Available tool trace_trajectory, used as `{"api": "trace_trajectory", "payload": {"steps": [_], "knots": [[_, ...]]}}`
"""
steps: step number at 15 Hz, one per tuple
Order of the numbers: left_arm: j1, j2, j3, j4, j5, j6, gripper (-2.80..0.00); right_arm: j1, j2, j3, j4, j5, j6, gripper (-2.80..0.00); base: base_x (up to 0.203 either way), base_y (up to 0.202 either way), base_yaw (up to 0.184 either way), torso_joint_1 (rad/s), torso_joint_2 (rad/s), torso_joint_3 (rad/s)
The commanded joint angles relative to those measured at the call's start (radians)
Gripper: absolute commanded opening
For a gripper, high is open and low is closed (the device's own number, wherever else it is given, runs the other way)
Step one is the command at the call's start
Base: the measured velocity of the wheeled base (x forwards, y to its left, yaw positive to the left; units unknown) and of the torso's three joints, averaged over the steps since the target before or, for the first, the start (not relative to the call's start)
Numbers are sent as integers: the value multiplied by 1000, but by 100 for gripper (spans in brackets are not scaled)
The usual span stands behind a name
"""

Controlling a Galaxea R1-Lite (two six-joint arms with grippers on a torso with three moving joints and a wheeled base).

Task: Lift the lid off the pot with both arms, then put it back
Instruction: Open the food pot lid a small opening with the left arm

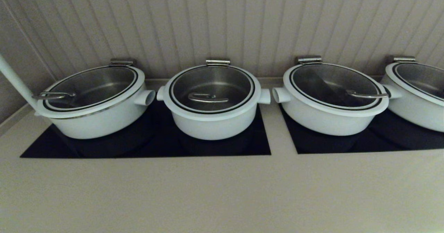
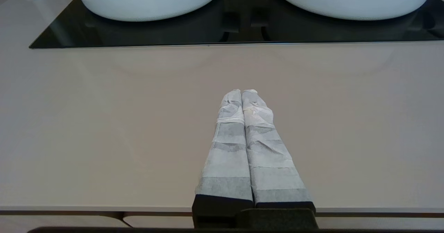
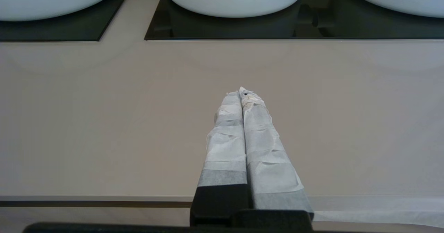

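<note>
Sitting on the wide white round pot (image 1: 212,123), the white-rimmed glass lid (image 1: 211,89); left gripper (image 2: 241,93) and right gripper (image 3: 241,93) are hovering closed over the near beige desk (image 1: 222,191).

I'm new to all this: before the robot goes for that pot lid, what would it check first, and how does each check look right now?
1. Lid seated on the pot: ok.
2. Hook handle at the lid's centre unobstructed: ok.
3. Left gripper open to grasp: not ok, shut over the counter.
4. Right gripper open: not ok, shut, short of the pots.
5. Pot contents: cannot tell.
</note>
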Motion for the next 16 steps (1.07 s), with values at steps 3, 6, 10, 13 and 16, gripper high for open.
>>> {"api": "trace_trajectory", "payload": {"steps": [3,6,10,13,16], "knots": [[0,1,0,0,-1,5,-280,0,2,0,0,0,0,-280,0,0,0,0,0,0],[-1,1,0,0,-4,31,-280,0,2,0,0,0,0,-280,0,0,0,0,0,0],[-1,1,0,-8,-65,199,-280,0,2,0,0,0,0,-280,0,0,0,0,0,0],[-3,0,-66,-6,-133,163,-280,0,2,0,0,0,0,-280,0,0,0,0,0,0],[-3,30,-130,-2,-214,155,-280,0,2,0,0,0,0,-280,0,0,0,0,0,0]]}}
